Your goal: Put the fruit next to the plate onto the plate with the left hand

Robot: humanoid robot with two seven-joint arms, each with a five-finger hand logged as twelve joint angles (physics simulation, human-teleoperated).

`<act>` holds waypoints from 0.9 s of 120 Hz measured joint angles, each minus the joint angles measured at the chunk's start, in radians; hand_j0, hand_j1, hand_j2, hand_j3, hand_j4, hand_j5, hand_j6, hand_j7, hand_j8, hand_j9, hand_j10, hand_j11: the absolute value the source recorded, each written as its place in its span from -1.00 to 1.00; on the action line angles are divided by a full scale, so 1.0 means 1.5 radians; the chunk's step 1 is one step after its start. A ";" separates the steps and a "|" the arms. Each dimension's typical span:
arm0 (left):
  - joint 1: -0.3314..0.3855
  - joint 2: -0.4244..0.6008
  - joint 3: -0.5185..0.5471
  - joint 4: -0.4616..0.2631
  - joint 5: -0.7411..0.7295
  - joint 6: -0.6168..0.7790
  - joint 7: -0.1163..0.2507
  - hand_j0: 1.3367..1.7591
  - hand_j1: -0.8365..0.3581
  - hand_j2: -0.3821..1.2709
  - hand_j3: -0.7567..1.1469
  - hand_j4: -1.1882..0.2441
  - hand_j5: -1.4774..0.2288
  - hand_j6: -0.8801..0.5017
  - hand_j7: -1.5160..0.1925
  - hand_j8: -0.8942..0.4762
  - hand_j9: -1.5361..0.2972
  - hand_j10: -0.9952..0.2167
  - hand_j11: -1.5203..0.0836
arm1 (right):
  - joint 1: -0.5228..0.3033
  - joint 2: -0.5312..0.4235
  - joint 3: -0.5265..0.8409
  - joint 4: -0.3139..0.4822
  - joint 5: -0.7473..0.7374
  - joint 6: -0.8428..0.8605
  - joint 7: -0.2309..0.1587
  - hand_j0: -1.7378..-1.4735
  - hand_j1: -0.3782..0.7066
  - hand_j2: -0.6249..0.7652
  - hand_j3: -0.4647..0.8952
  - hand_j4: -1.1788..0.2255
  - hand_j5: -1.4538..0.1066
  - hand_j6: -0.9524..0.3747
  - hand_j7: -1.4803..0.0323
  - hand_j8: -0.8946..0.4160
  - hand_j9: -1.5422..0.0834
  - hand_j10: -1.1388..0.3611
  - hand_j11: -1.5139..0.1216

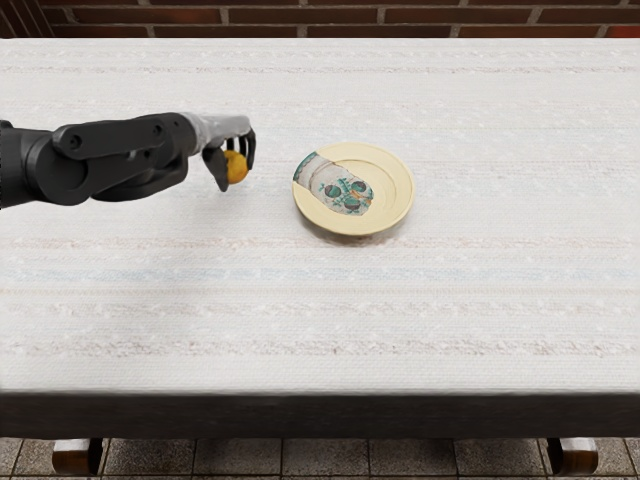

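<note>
My left arm [100, 160] comes in from the left edge of the frame, dark and bulky, reaching across the upper left of the desk [320, 330]. At its end the left hand [228, 148] is curled down around the small orange fruit [237, 167], with dark fingers [218, 172] closed on both sides of it. So the hand is clamped on the fruit, left of centre and near the plate but not touching it. I cannot tell from this angle whether the fruit is clear of the desk or resting on it.

Further right, just past the middle of the frame, sits the pale yellow plate [400, 176], which has a painted pattern and nothing on it yet. My right arm is out of sight.

My worries from here:
- The fruit is round and only partly wrapped. If the grip is shallow, a quick sideways move could let it roll out onto the desk.
- If I carry it too low, the fruit or my fingertips could catch the plate's raised rim and push the plate right.
- If I let go too high or off-centre, the fruit may bounce or roll over the rim.
</note>
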 joint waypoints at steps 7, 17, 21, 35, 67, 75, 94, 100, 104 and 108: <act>-0.002 0.001 -0.001 -0.009 -0.007 0.000 0.000 0.49 -0.10 -0.15 -0.21 -0.37 -0.51 -0.25 -0.45 -0.25 -0.47 -0.66 -0.42 | 0.000 0.000 0.000 0.000 0.000 0.000 0.000 -0.40 -0.89 -0.11 -0.32 0.64 0.82 0.40 0.92 0.33 0.86 0.49 0.81; -0.015 0.000 -0.007 -0.025 -0.016 0.000 0.000 0.50 -0.10 -0.15 -0.21 -0.39 -0.51 -0.26 -0.44 -0.27 -0.47 -0.67 -0.42 | 0.000 0.000 0.000 0.000 0.000 0.000 0.000 -0.40 -0.89 -0.11 -0.32 0.64 0.82 0.40 0.92 0.33 0.86 0.49 0.81; -0.017 0.000 -0.012 -0.033 -0.019 0.000 0.000 0.50 -0.12 -0.09 -0.21 -0.39 -0.52 -0.26 -0.44 -0.26 -0.47 -0.66 -0.41 | 0.000 0.000 0.000 0.000 0.000 0.000 0.000 -0.40 -0.89 -0.11 -0.32 0.64 0.82 0.40 0.92 0.33 0.86 0.49 0.81; -0.030 0.000 -0.025 -0.059 -0.026 -0.001 0.000 0.50 -0.04 -0.17 -0.21 -0.40 -0.52 -0.30 -0.45 -0.29 -0.47 -0.66 -0.41 | 0.000 0.000 0.000 0.000 0.000 0.000 0.000 -0.40 -0.89 -0.11 -0.32 0.64 0.82 0.40 0.92 0.33 0.86 0.49 0.81; -0.057 -0.035 -0.051 -0.090 -0.044 -0.001 0.000 0.50 -0.16 0.12 -0.21 -0.39 -0.54 -0.32 -0.45 -0.31 -0.46 -0.65 -0.40 | 0.000 0.000 0.000 0.000 0.000 0.000 0.000 -0.40 -0.89 -0.11 -0.32 0.64 0.82 0.40 0.92 0.33 0.86 0.49 0.81; -0.059 -0.048 -0.053 -0.090 -0.046 0.001 0.000 0.51 -0.15 0.13 -0.21 -0.40 -0.53 -0.33 -0.45 -0.31 -0.46 -0.65 -0.40 | 0.000 0.000 0.000 0.000 0.000 0.000 0.000 -0.40 -0.89 -0.11 -0.32 0.64 0.82 0.40 0.92 0.33 0.86 0.49 0.81; -0.061 -0.078 -0.054 -0.076 -0.047 0.006 0.000 0.50 -0.09 0.01 -0.21 -0.40 -0.53 -0.35 -0.44 -0.33 -0.46 -0.65 -0.40 | 0.000 0.000 0.000 0.000 0.000 0.000 0.000 -0.40 -0.89 -0.11 -0.32 0.64 0.82 0.40 0.92 0.33 0.86 0.49 0.81; -0.060 -0.083 -0.055 -0.069 -0.047 0.007 0.000 0.51 -0.10 0.02 -0.21 -0.40 -0.53 -0.35 -0.44 -0.33 -0.46 -0.65 -0.40 | 0.000 0.000 0.000 0.000 0.000 0.000 0.000 -0.40 -0.89 -0.11 -0.32 0.64 0.82 0.40 0.92 0.33 0.86 0.49 0.81; -0.060 -0.087 -0.055 -0.064 -0.046 0.008 0.000 0.51 -0.14 0.09 -0.21 -0.41 -0.52 -0.35 -0.43 -0.33 -0.45 -0.65 -0.40 | 0.000 0.000 0.000 0.000 0.000 0.000 0.000 -0.40 -0.89 -0.11 -0.32 0.64 0.82 0.40 0.92 0.33 0.86 0.49 0.81; -0.059 -0.093 -0.055 -0.058 -0.046 0.009 0.000 0.51 -0.16 0.15 -0.21 -0.41 -0.52 -0.35 -0.43 -0.33 -0.45 -0.65 -0.39 | 0.000 0.000 0.000 0.000 0.000 0.000 0.000 -0.40 -0.89 -0.11 -0.32 0.64 0.82 0.40 0.92 0.33 0.86 0.49 0.81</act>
